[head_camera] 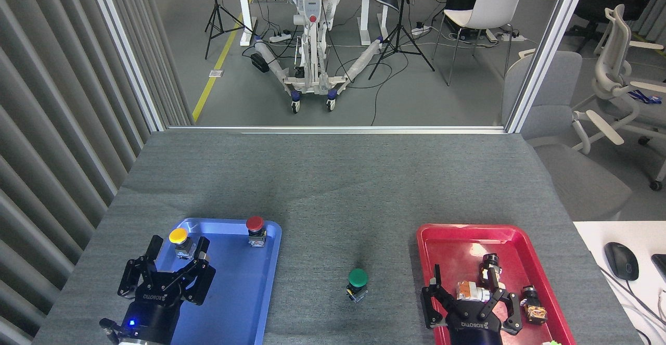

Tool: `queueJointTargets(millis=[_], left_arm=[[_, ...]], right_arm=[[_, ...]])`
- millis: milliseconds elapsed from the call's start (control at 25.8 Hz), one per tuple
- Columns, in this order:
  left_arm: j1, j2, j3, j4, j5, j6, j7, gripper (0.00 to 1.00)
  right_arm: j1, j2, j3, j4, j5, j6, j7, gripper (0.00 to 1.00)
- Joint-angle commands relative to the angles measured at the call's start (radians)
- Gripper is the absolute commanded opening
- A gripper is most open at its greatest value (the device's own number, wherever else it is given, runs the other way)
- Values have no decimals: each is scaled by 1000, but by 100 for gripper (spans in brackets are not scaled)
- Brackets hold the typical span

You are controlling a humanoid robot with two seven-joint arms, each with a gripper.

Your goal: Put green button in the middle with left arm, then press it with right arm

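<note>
On the bare grey surface (333,178) between the two trays, the green button (358,278) is standing upright on its square base, cap up, touching neither tray and nothing else. It is sitting at about 6 o'clock of the open middle, so I am judging the placing step as done.

My left gripper (177,251) is hovering over the blue tray (229,303) at the button's 9 o'clock, its fingers apart and holding nothing, with the yellow button (178,237) just beyond its tips and the red button (255,225) off at its 2 o'clock. My right gripper (471,295) is hanging over the red tray (452,241) at the button's 3 o'clock, fingers spread wide and empty, above the loose switch parts (471,292) lying there.

I cannot tell from this view alone whether the cap is already pressed. If the press is what remains, I am thinking it goes best with the right fingers brought together into one blunt tip, carried over to the cap's centre and driven straight down. An off-centre push is likely to tip the small base or slide it across the felt-like cloth.
</note>
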Motion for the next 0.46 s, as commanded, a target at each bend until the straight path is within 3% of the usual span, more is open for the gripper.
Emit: queueJointTargets(millis=[0, 426], left_arm=[[13, -1, 4, -5, 1, -5, -1, 99], [15, -4, 55, 47, -2, 26, -13, 99]], right_arm=[[1, 4, 2, 0, 0, 0, 7, 100], [1, 4, 2, 0, 0, 0, 4, 100]])
